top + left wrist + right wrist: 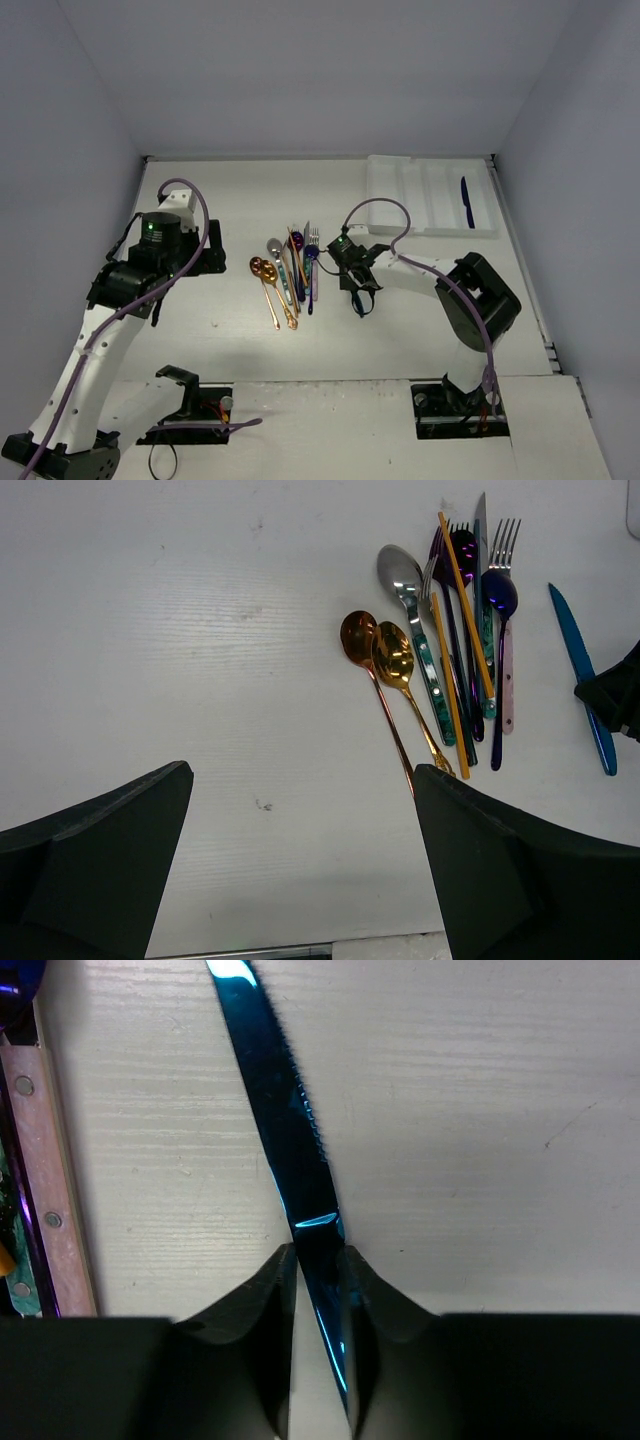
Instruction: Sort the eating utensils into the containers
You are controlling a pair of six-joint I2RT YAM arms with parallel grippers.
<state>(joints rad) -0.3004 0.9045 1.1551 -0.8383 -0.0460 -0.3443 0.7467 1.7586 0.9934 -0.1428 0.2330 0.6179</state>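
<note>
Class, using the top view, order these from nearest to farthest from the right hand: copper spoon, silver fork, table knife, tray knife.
1. Table knife, between the right hand's fingers.
2. Silver fork, to its left, farther back.
3. Copper spoon, farther left.
4. Tray knife, back right.

**Fig. 1.** Two arms, left arm [95, 350] and right arm [415, 270], built of white link shells joined by black motor housings. A lilac cable [190, 195] runs along each, looping free near the wrist. A green indicator light [151, 226] marks the left wrist housing; a similar dot on the right is the same. Black base brackets [180, 385] carry red and dark wiring. The left gripper [302, 775] has matte black, wedge-shaped fingers [95, 855].
</note>
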